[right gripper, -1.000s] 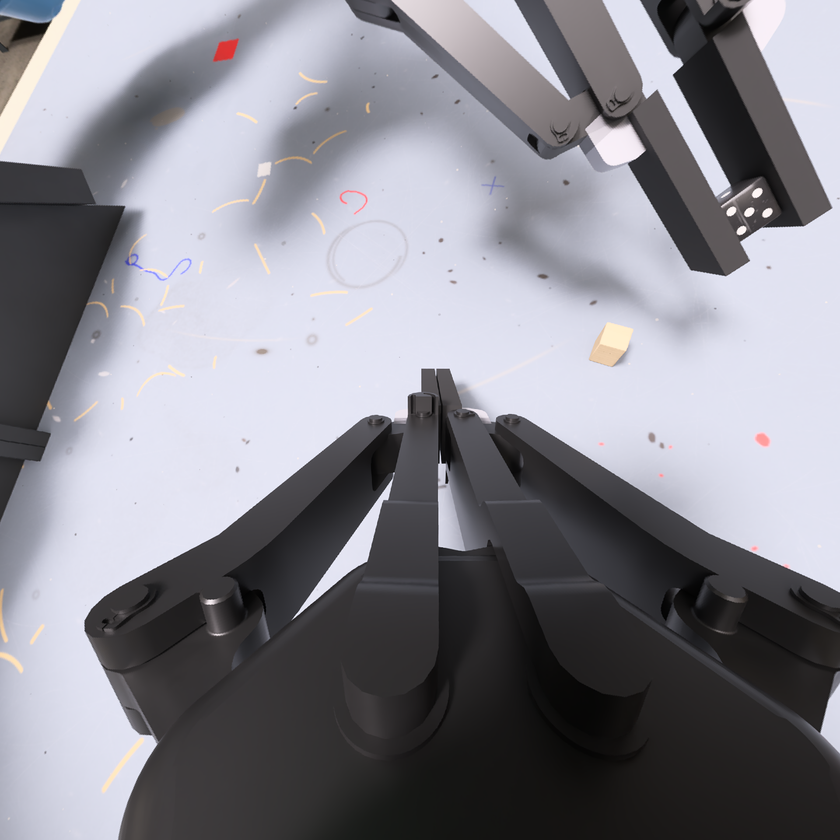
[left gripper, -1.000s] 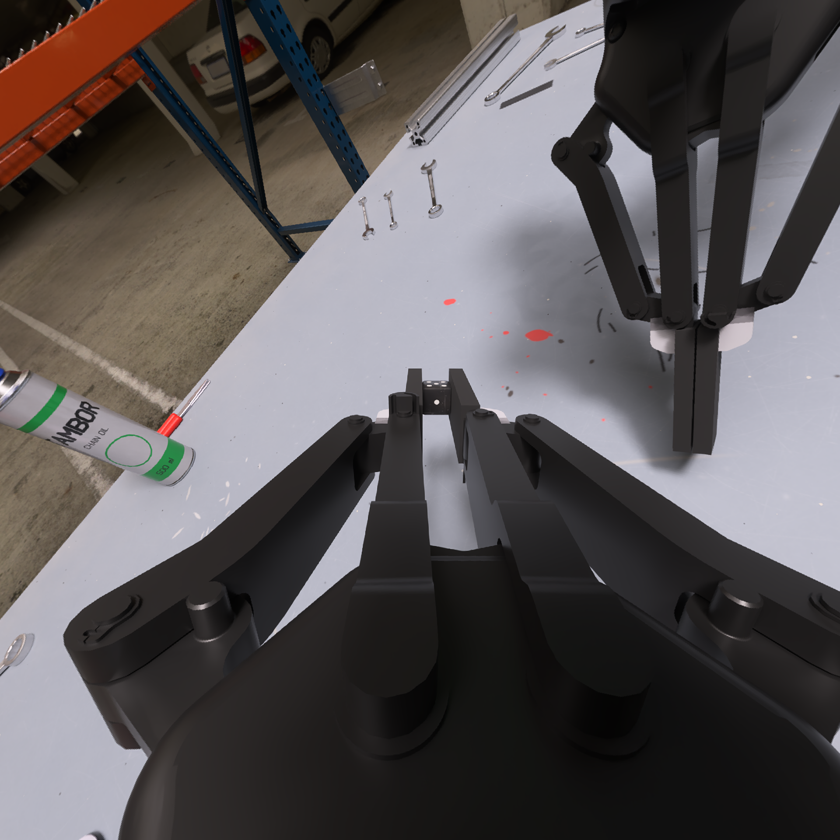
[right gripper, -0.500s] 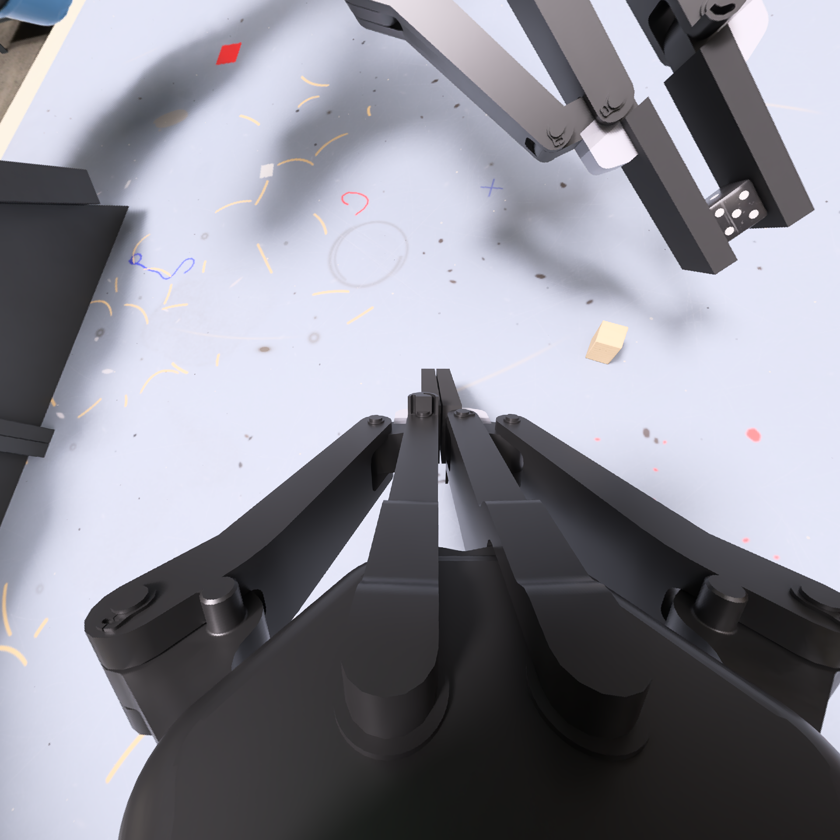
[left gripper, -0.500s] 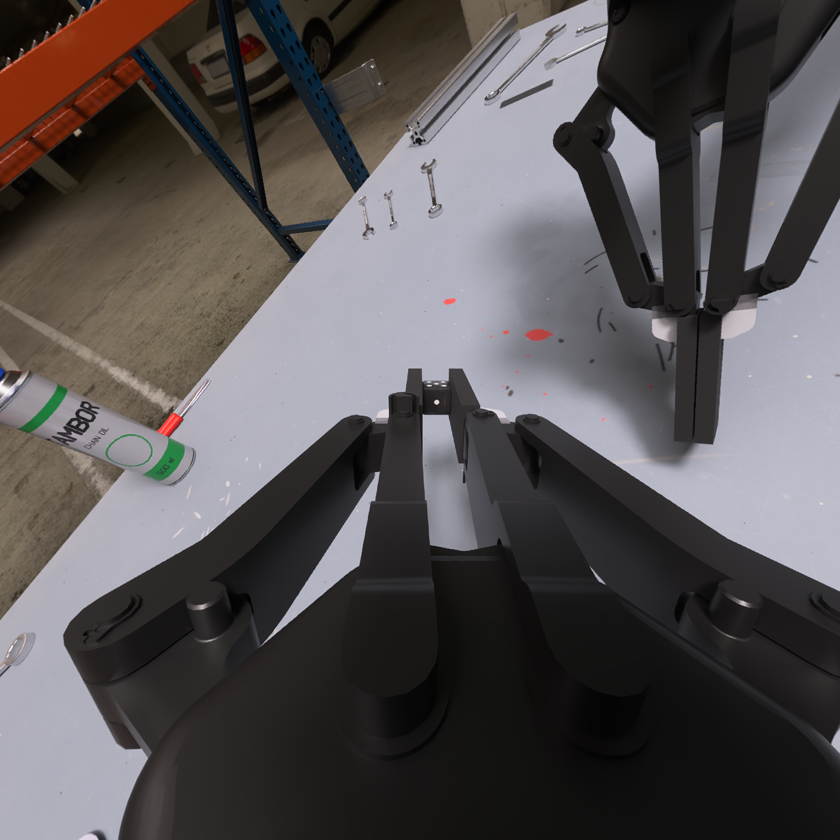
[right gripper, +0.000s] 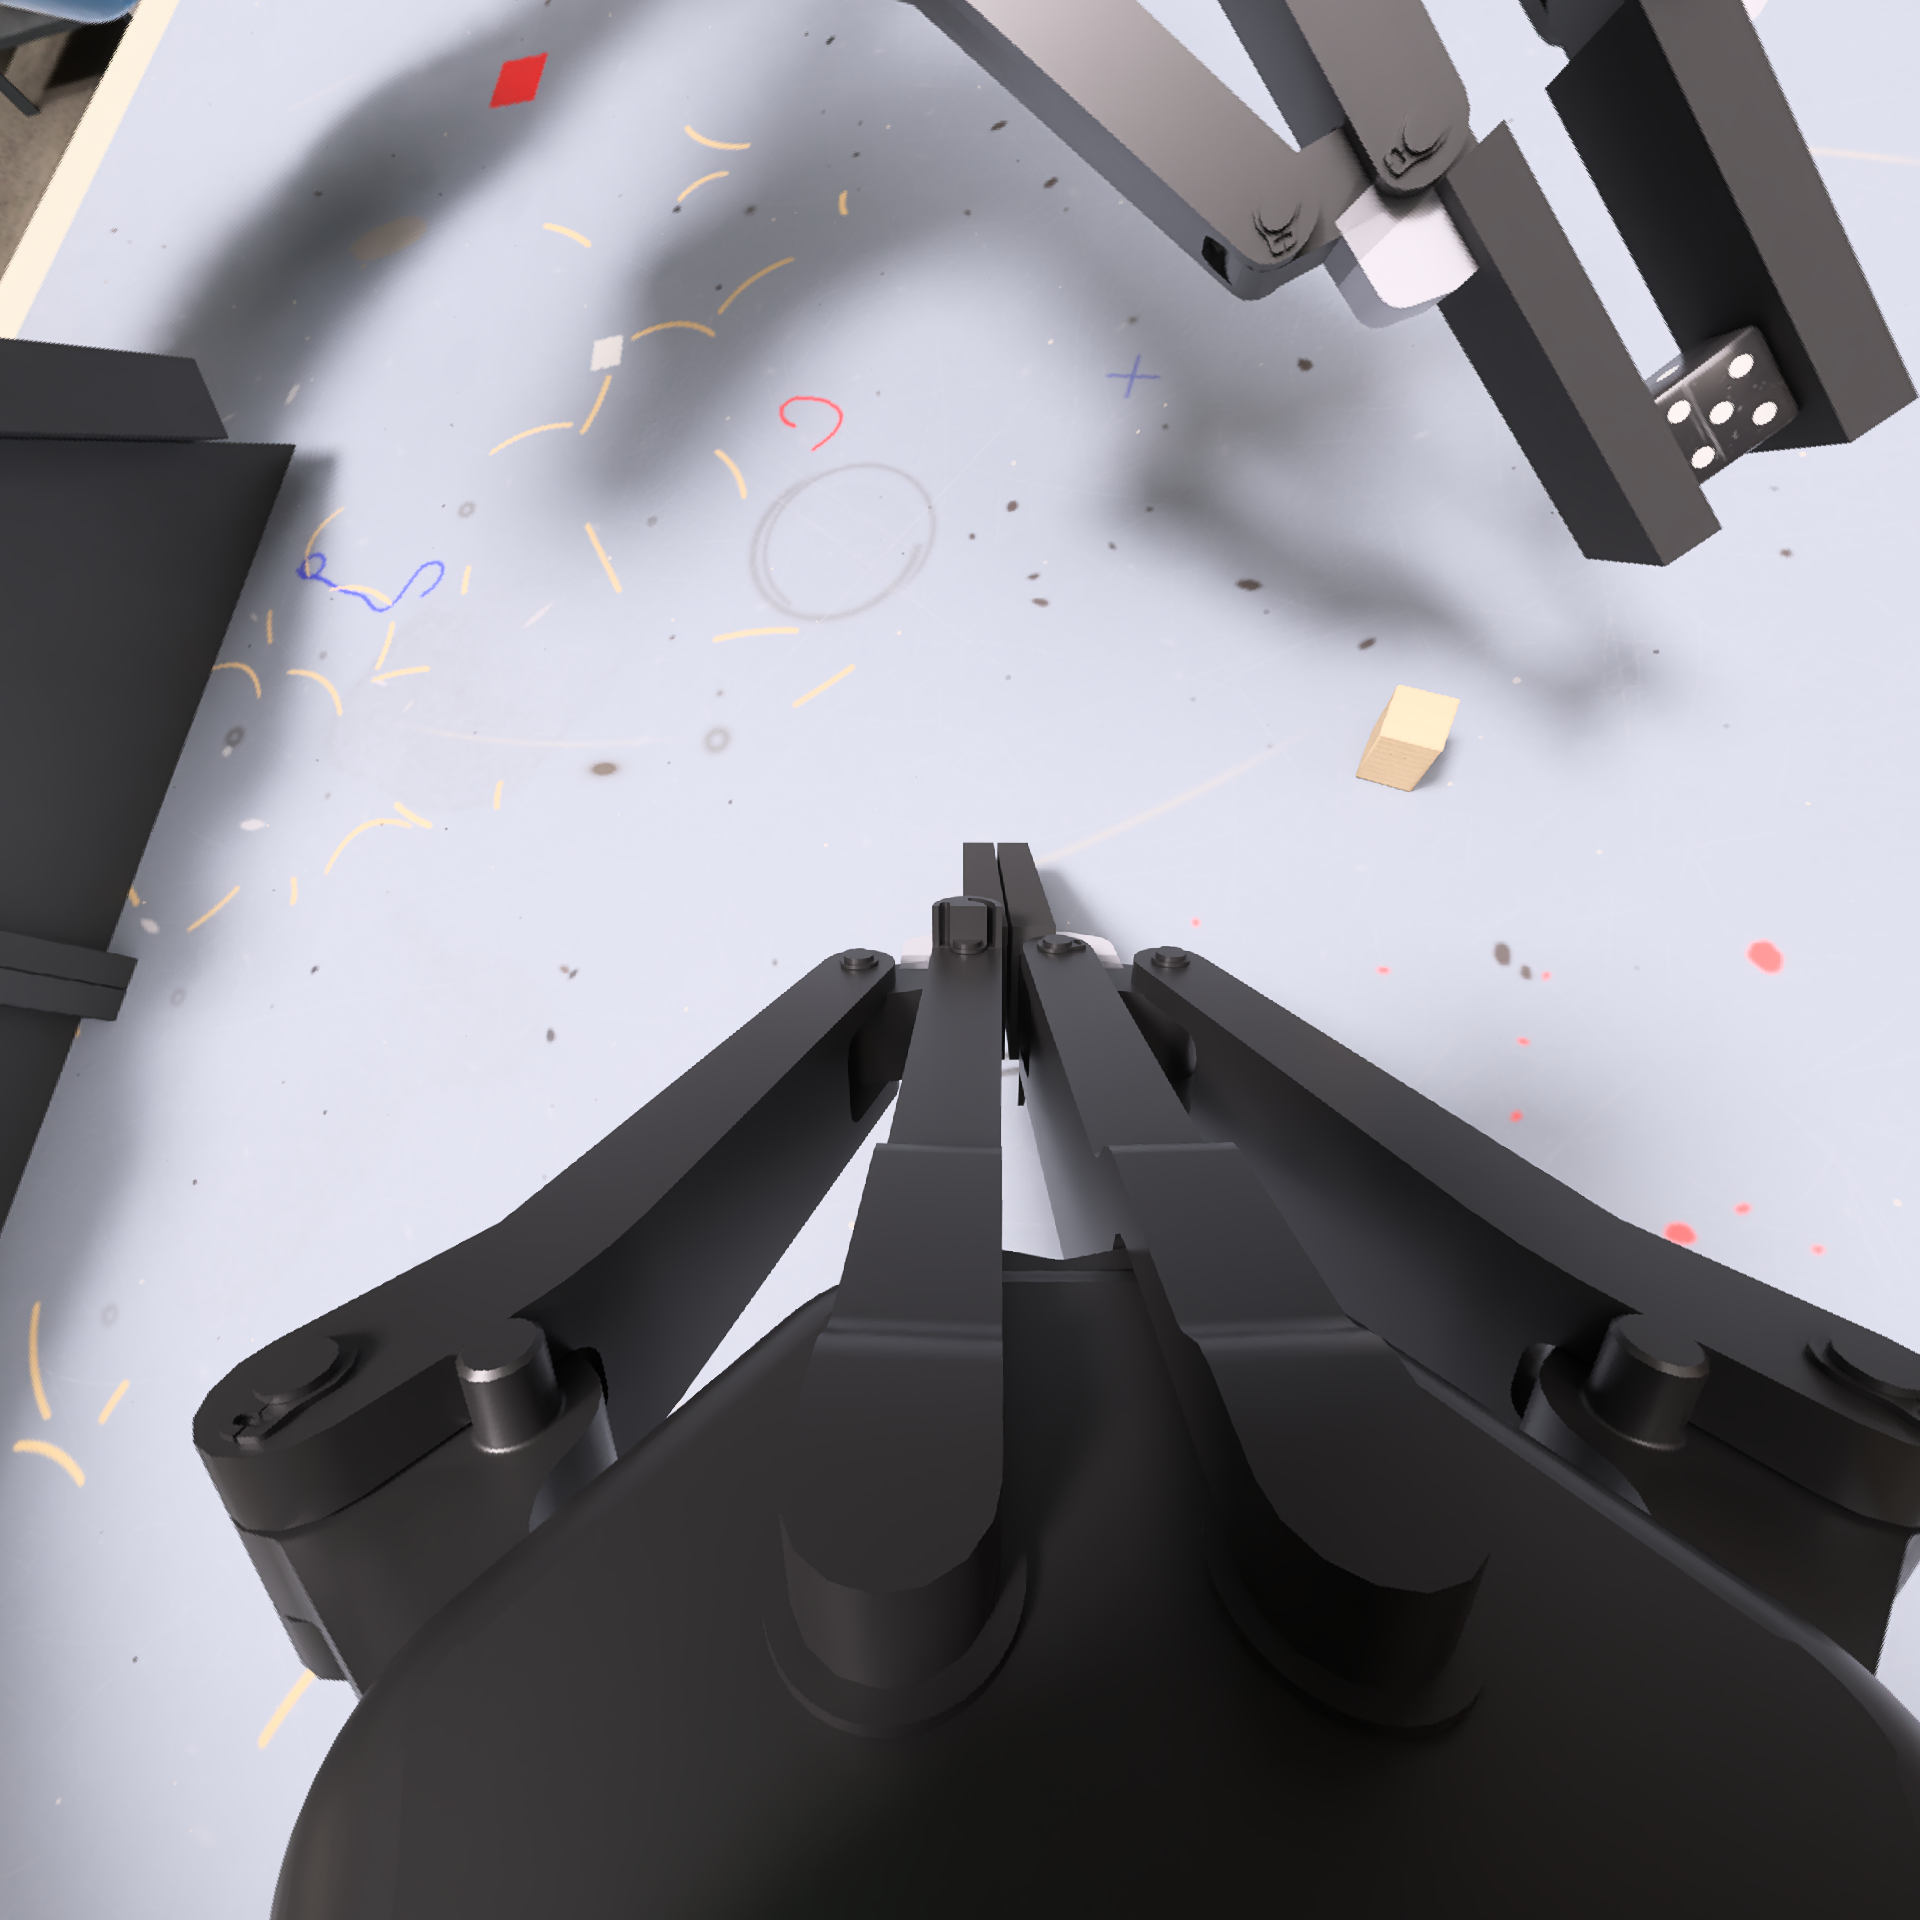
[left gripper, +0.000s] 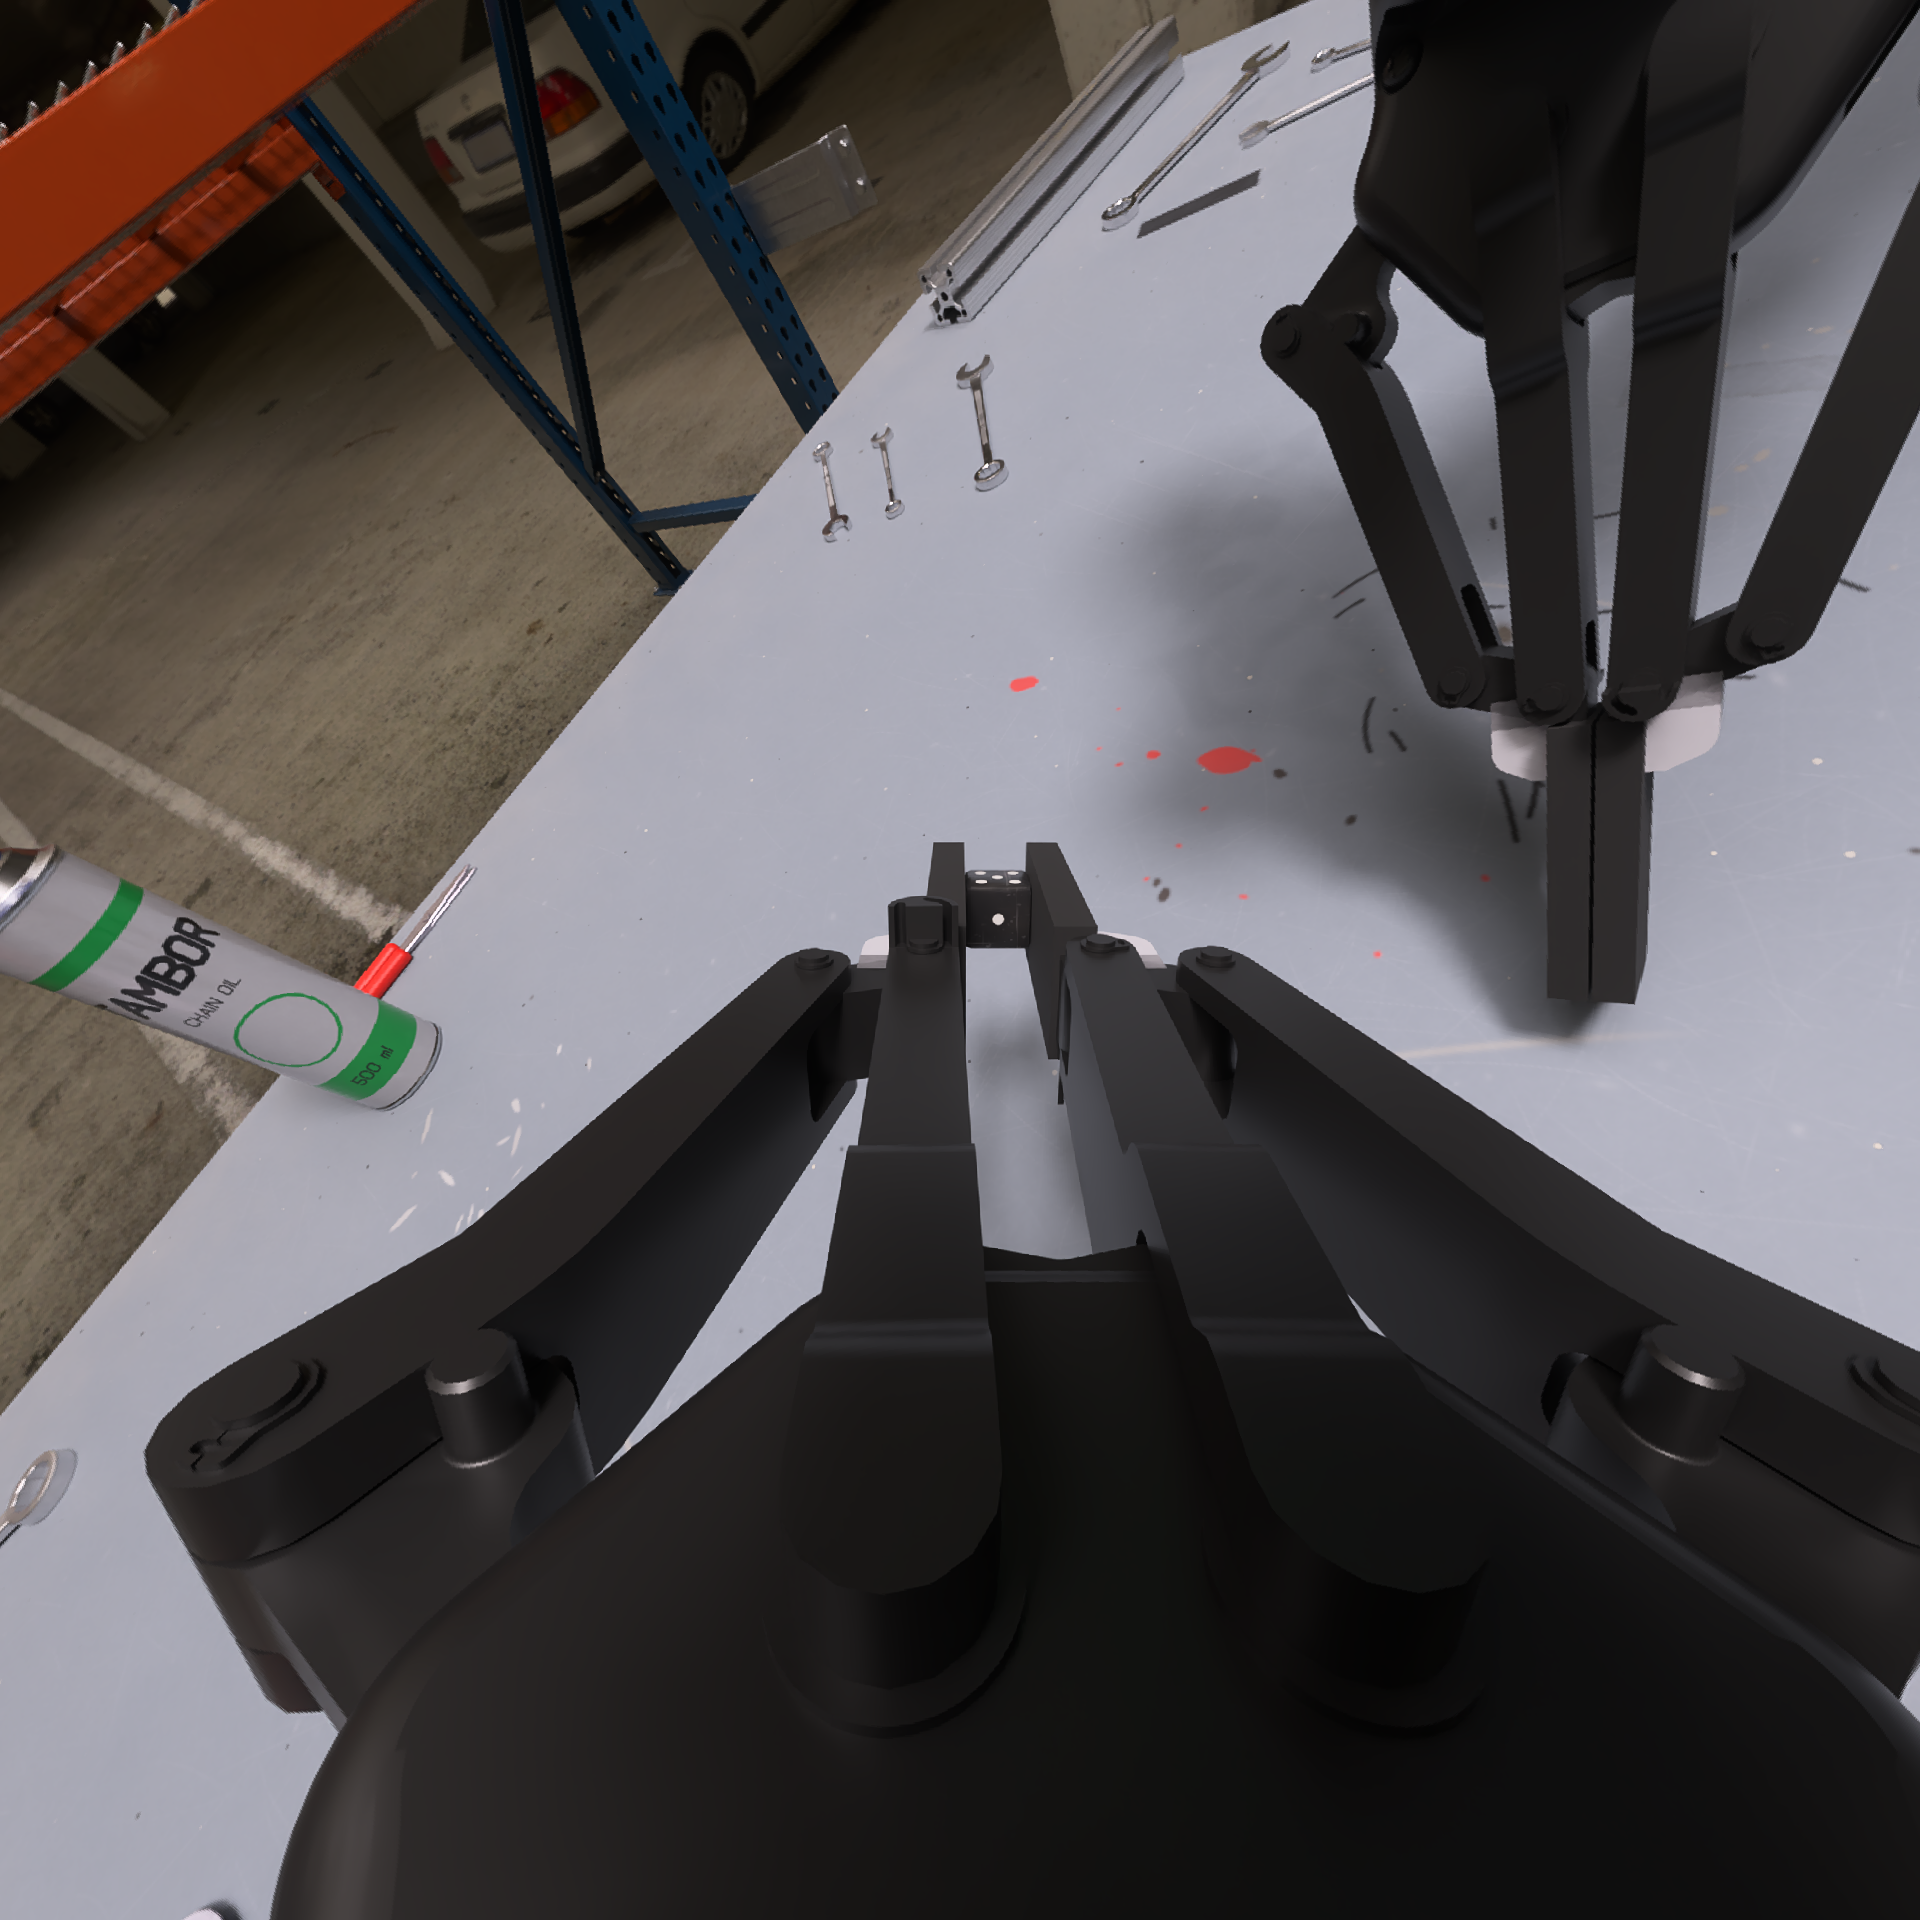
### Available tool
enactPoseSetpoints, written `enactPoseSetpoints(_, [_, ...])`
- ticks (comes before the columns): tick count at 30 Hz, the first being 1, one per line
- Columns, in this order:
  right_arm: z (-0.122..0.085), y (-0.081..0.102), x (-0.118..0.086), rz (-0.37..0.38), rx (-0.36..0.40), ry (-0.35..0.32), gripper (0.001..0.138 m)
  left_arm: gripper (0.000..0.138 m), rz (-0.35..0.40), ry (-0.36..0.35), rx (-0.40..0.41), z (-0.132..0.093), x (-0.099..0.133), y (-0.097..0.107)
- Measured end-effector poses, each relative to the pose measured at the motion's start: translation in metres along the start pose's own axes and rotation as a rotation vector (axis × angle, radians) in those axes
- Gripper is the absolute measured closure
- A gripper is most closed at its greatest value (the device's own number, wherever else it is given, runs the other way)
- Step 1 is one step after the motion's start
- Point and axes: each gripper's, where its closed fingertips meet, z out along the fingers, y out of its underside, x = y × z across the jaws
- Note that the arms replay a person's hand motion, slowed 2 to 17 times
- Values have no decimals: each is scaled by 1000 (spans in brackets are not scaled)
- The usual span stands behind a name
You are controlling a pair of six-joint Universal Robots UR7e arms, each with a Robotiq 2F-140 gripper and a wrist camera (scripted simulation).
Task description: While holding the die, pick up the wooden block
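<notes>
My left gripper (left gripper: 995, 868) is shut on a small black die (left gripper: 997, 906) with white pips and holds it above the grey table. The die (right gripper: 1720, 410) and the left gripper (right gripper: 1756, 488) also show at the upper right of the right wrist view. A small pale wooden block (right gripper: 1405, 740) lies on the table, below the held die and up and to the right of my right gripper's tips. My right gripper (right gripper: 995, 868) is shut and empty. It also shows in the left wrist view (left gripper: 1593, 992), fingers pointing down just above the table.
A spray can (left gripper: 218, 992) and a red-handled screwdriver (left gripper: 410, 935) lie at the table's left edge. Small wrenches (left gripper: 982, 421), an aluminium profile (left gripper: 1049, 171) and more spanners (left gripper: 1195, 135) lie farther off. A dark flat object (right gripper: 104, 665) lies left of the right gripper. Red paint spots (left gripper: 1226, 758) mark the table.
The right gripper has shifted a little to the right and away in the left wrist view, still shut. In the right wrist view the block and die have drifted slightly. The left gripper keeps holding the die.
</notes>
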Motion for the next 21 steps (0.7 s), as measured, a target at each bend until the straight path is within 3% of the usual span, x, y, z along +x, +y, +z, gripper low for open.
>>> enactPoseSetpoints(21, [-14,5,2,4,13,13,138,123,-2,2,0,0,0,0])
